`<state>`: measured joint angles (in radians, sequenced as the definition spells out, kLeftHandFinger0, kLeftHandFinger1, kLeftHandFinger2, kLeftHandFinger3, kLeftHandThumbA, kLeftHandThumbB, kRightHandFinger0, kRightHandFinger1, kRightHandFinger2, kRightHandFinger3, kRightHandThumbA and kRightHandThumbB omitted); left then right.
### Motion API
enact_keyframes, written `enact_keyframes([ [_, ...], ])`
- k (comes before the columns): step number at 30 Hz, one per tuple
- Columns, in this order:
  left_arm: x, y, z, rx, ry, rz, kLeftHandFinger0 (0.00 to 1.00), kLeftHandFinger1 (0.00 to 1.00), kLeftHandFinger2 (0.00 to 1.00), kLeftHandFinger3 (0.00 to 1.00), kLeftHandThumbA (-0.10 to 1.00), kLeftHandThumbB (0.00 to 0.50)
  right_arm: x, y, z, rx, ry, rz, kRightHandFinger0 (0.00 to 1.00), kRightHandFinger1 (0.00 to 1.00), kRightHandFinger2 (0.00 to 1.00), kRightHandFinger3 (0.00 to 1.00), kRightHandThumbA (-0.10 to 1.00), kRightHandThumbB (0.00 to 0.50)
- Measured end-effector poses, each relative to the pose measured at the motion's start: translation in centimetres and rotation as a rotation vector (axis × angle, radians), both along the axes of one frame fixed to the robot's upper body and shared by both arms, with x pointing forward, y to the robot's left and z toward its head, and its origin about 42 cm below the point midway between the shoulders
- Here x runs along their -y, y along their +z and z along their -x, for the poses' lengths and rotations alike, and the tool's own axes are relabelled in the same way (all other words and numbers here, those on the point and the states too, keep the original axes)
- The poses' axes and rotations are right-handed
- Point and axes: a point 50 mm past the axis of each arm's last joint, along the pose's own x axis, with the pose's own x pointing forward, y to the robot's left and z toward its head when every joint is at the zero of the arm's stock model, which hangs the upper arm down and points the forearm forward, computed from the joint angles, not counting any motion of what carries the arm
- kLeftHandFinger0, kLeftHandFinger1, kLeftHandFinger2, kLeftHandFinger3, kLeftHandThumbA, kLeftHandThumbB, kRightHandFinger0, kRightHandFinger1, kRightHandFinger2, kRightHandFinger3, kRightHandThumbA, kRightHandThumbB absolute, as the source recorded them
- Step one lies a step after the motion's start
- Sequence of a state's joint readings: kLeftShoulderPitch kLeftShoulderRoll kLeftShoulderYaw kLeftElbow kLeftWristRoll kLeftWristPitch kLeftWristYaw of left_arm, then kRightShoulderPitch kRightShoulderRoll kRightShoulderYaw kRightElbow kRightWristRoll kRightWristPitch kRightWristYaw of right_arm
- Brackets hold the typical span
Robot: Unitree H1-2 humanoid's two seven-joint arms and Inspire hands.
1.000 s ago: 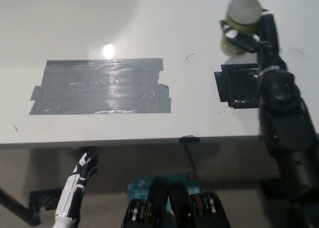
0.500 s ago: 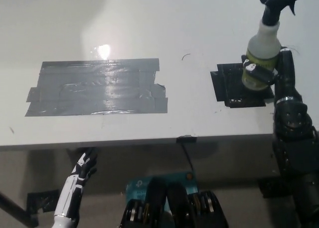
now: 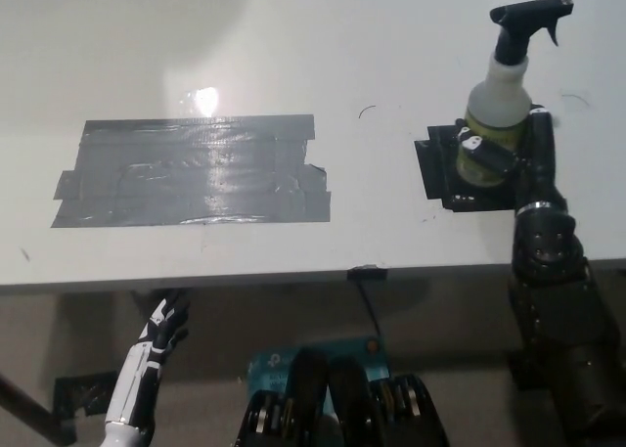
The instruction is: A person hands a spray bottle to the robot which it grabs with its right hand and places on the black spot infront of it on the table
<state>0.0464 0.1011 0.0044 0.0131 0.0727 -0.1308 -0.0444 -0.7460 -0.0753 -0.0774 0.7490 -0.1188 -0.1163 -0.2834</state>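
Note:
A spray bottle (image 3: 497, 105) with a black trigger head, a pale body and a yellow-green label stands upright over the small black spot (image 3: 445, 171) at the right of the white table (image 3: 342, 56). My black right hand (image 3: 518, 158) is shut on the bottle's lower body, its arm rising from the bottom right. Whether the bottle's base touches the spot is hidden by the hand. My white left hand (image 3: 166, 328) rests below the table's front edge at the lower left, fingers slightly apart, holding nothing.
A large patch of grey tape (image 3: 191, 171) lies on the table's left half. The table's front edge (image 3: 293, 274) runs across the picture. A black clip (image 3: 370, 271) with a cable sits at that edge. A teal board (image 3: 293, 361) shows beneath.
My right hand brought the bottle down onto the black spot. The left hand stayed put. The camera shifted slightly.

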Motion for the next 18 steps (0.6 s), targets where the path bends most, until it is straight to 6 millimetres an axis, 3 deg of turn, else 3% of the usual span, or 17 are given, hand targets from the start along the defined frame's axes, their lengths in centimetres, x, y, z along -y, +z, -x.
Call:
enact_keyframes([
  [4,0.0,0.0,0.0,0.000,0.000,0.000,1.00,1.00,1.00,1.00,1.00,0.113,-1.0,0.4,-0.1,0.017,0.011,-0.032,0.01,0.09,0.26,0.01,0.66,0.385],
  [10,0.0,0.0,0.0,0.000,0.000,0.000,1.00,1.00,1.00,1.00,1.00,0.100,-1.8,0.9,-0.3,0.030,0.010,-0.055,0.00,0.09,0.27,0.00,0.67,0.380],
  [12,0.0,0.0,0.0,0.000,0.000,0.000,1.00,1.00,1.00,1.00,1.00,0.093,-2.0,0.9,-0.3,0.033,0.007,-0.059,0.00,0.07,0.24,0.00,0.71,0.426],
  [14,0.0,0.0,0.0,0.000,0.000,0.000,1.00,1.00,1.00,1.00,1.00,0.097,-2.0,0.9,-0.3,0.038,0.003,-0.060,0.00,0.07,0.23,0.00,0.71,0.437],
  [18,0.0,0.0,0.0,0.000,0.000,0.001,1.00,1.00,1.00,1.00,1.00,0.093,-2.0,0.3,-0.3,0.026,-0.022,-0.045,0.00,0.05,0.20,0.00,0.64,0.381],
])
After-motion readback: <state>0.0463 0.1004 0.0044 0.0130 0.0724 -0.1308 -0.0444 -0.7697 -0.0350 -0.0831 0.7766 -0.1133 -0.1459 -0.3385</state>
